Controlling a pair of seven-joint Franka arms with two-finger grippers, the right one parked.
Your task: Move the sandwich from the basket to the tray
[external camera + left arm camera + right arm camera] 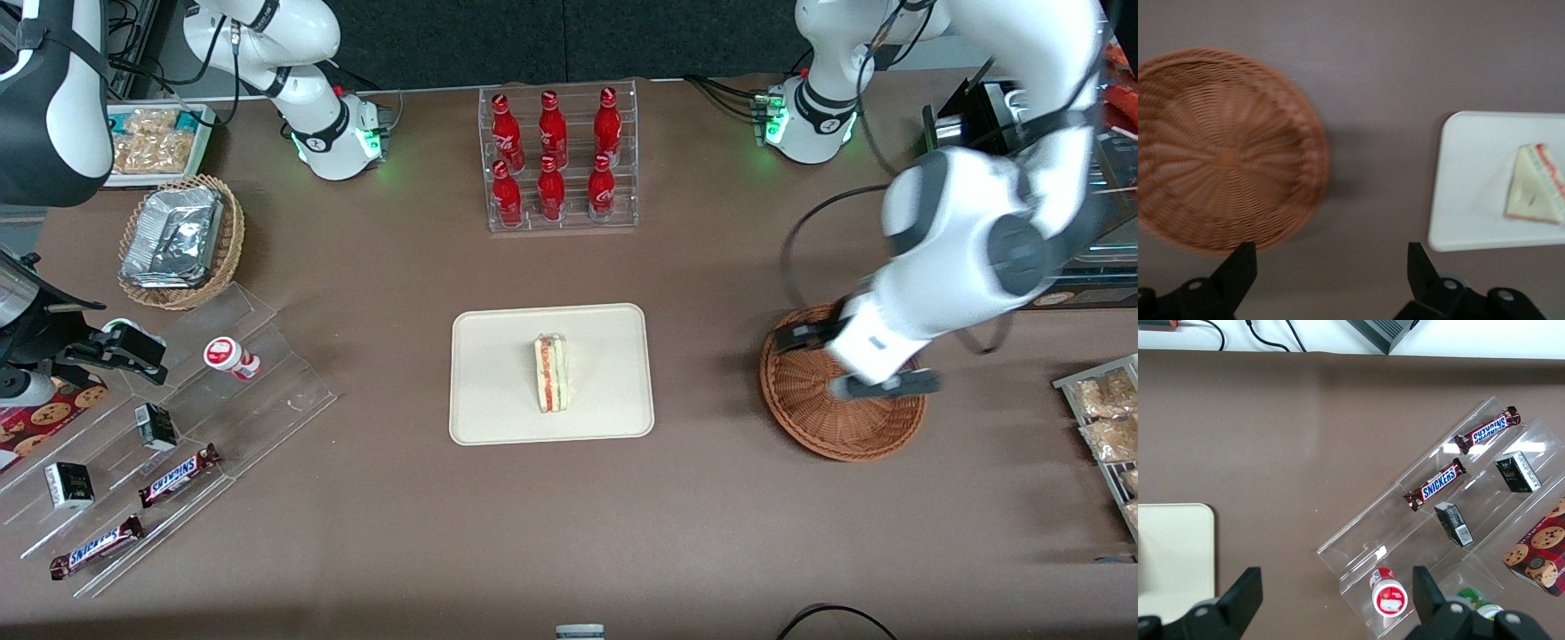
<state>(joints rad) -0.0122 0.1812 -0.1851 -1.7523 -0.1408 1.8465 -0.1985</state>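
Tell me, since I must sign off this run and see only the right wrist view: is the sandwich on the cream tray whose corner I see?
Observer: Yes. The small triangular wrapped sandwich with red and green filling lies on the flat cream rectangular plastic tray, near its middle.
Operator: Is anything left in the basket?
Observer: No. The round reddish-brown woven wicker basket holds nothing.
Operator: And the working arm's gripper?
Observer: The left arm's gripper hovers above the basket, open, with nothing between its fingers.
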